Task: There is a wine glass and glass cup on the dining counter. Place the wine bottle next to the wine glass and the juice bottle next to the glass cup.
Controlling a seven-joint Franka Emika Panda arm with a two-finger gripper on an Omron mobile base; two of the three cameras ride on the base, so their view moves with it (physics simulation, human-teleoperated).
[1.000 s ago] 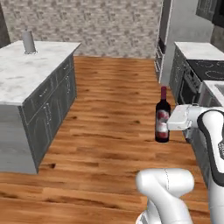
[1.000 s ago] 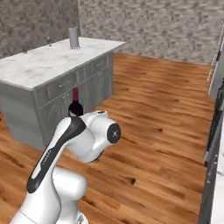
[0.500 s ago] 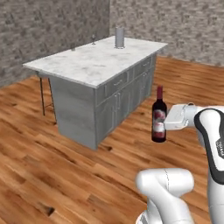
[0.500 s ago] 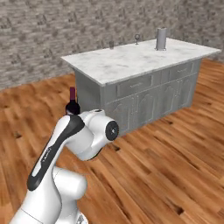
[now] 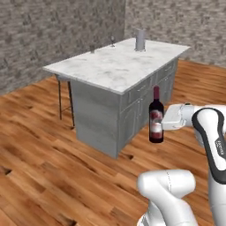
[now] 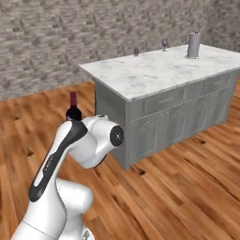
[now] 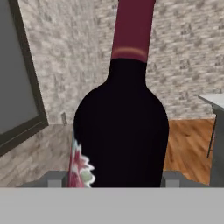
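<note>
Gripper clamped on the wine bottle, held upright in the air over the wood floor, near the dining counter — wine glass at the far end, right of the glass cup. Risks ahead: bottle base clipping the counter edge if carried too low — or knocking the wine glass while setting down close beside it.

One wine bottle, one wine glass, one glass cup, one dining counter

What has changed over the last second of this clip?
The base has driven round, bringing the white marble dining counter closer. Unchanged: the gripper stays shut on the tall dark wine bottle, upright; the grey glass cup and stemmed wine glass remain standing on the counter.
</note>
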